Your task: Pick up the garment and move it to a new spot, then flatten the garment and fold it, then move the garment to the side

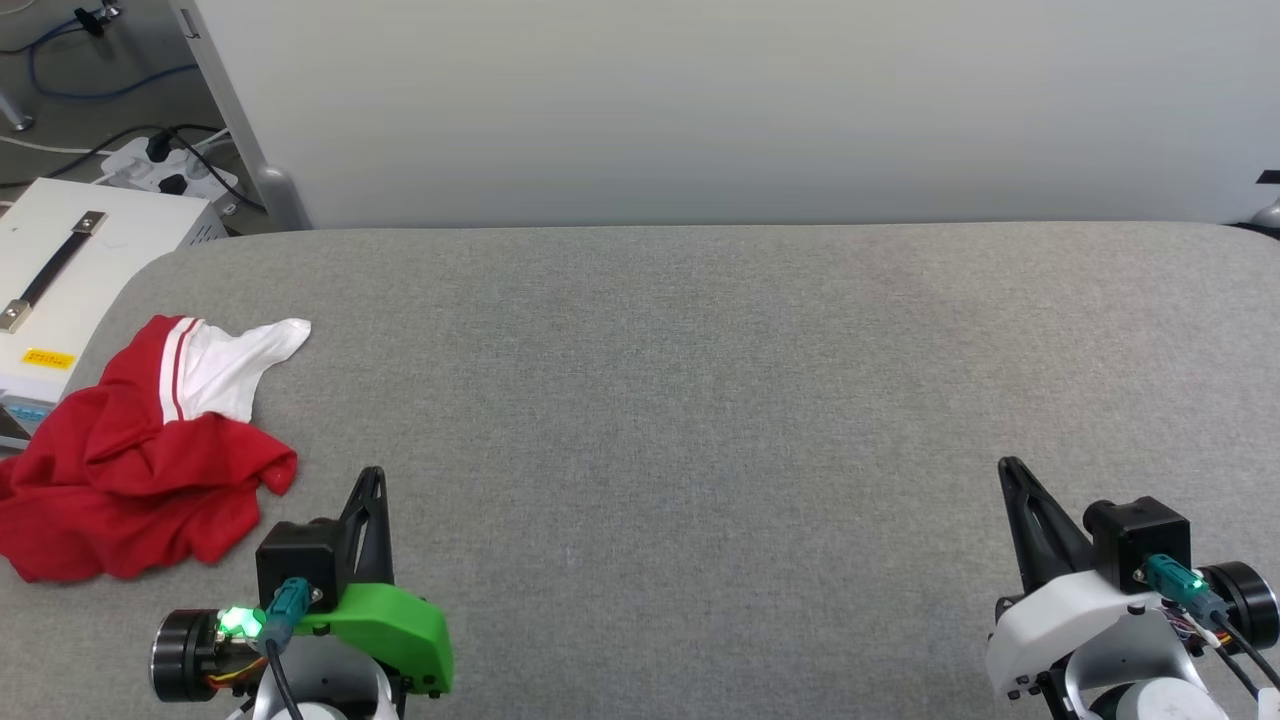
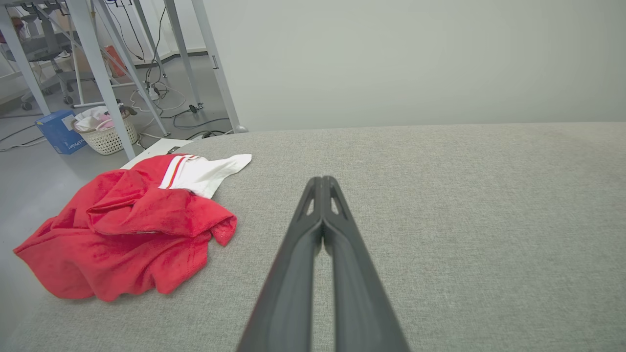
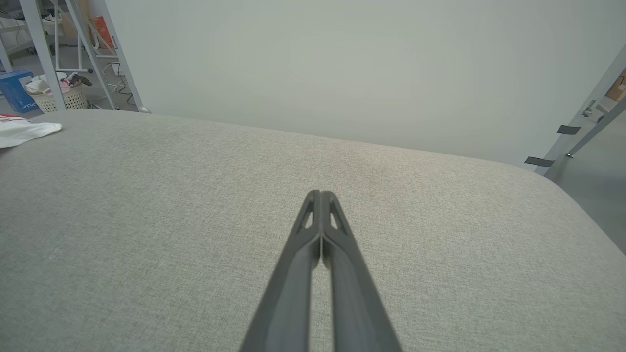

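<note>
Your left gripper (image 1: 372, 482) sits at the bottom left of the head view, its two dark fingers pressed together with nothing between them. Your right gripper (image 1: 1010, 472), at the bottom right, is likewise closed tight and empty. Both hover over bare grey desk (image 1: 700, 400). The garment (image 1: 140, 470) lies crumpled at the desk's left edge, just left of and beyond the left gripper and apart from it. A white sleeve (image 1: 245, 360) with red-striped trim sticks out toward the far side. The red body is bunched in loose folds, and its left part seems to spill over the edge beside a white box (image 1: 70, 270). Nothing of the task looks done, so the pick-up is the step in hand. Part the left gripper's fingers before you approach. Come down on a raised red fold near the heap's middle rather than on the thin sleeve, and pinch cloth only, not the desk's covering. Lift until the hanging part clears the edge and the box, then carry it to the open middle, where both grippers can reach to spread it.
</note>
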Motion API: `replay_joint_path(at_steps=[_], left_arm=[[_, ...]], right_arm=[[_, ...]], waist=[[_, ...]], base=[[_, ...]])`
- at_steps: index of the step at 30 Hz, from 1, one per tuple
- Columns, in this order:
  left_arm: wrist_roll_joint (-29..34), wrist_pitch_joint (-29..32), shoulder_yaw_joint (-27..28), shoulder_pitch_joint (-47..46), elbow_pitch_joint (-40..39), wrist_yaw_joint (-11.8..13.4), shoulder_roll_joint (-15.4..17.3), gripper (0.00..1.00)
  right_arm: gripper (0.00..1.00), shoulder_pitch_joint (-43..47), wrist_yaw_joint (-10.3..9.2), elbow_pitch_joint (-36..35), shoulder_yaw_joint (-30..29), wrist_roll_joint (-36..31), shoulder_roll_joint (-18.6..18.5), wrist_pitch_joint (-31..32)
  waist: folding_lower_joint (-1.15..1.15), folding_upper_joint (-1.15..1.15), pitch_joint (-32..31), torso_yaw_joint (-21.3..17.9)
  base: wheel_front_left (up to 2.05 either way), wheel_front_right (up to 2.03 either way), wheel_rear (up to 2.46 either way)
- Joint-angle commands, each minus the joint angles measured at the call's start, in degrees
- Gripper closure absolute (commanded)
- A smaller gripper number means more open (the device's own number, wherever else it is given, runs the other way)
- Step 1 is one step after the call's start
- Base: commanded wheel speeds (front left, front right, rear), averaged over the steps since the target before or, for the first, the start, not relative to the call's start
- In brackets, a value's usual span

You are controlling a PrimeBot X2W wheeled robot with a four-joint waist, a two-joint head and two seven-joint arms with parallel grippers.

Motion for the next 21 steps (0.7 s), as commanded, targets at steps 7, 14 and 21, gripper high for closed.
replay_joint_path(at_steps=[7,14,21], left_arm=[[0.53,-0.05,0.07,-0.98,-0.13,0.24,-0.27,1.00],[0.53,-0.05,0.07,-0.98,-0.13,0.24,-0.27,1.00],[-0.03,-0.01,0.00,0.03,0.00,-0.01,0.01,0.00]], right_arm=[[1.00,-0.94,-0.04,-0.25,0.04,-0.55,0.00,0.16],[1.00,-0.94,-0.04,-0.25,0.04,-0.55,0.00,0.16],[0.00,0.01,0.00,0.01,-0.02,0.04,0.00,-0.01]], waist=[[0.00,0.00,0.00,0.00],[0.00,0.00,0.00,0.00],[0.00,0.00,0.00,0.00]], base=[[0.00,0.00,0.00],[0.00,0.00,0.00],[0.00,0.00,0.00]])
